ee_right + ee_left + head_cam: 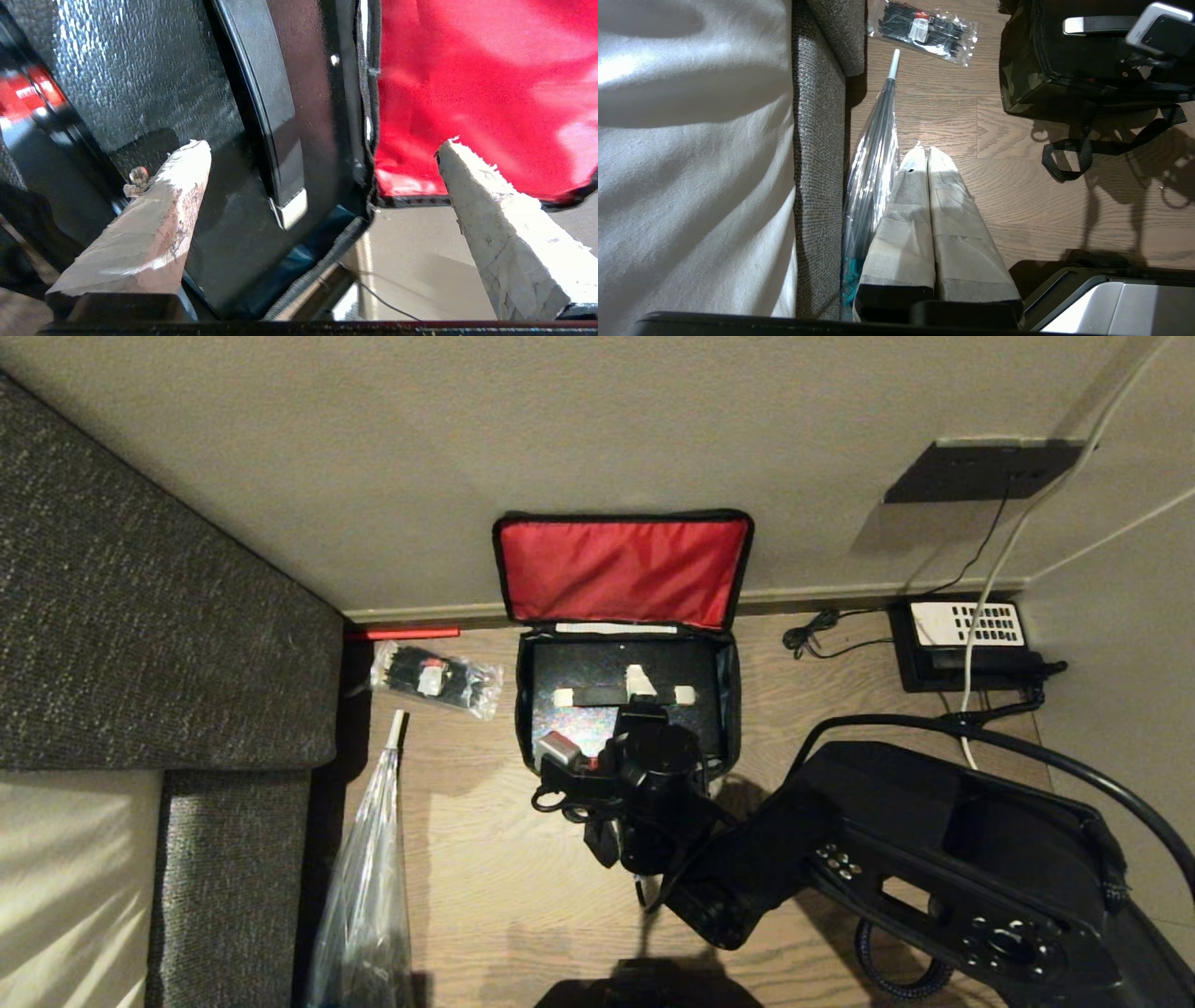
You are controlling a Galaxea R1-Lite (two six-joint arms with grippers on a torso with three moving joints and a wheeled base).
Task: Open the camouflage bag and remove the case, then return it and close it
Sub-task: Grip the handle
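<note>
So the camouflage bag [624,644] sits on the floor against the wall, red lid flipped up at 12 o'clock, w/ the case [616,683] lying flat inside, filling nearly the whole footprint. Right gripper [322,186] hovers over it, jaws spread wide, holding nothing; left gripper [927,196] is parked at 7 o'clock, jaws pressed together. Case looks rigid, slick and prob not light, so imo go for the handle [266,116] across its top, not the flat face.

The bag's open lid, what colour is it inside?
Red lid lining, best seen in the head view.
</note>
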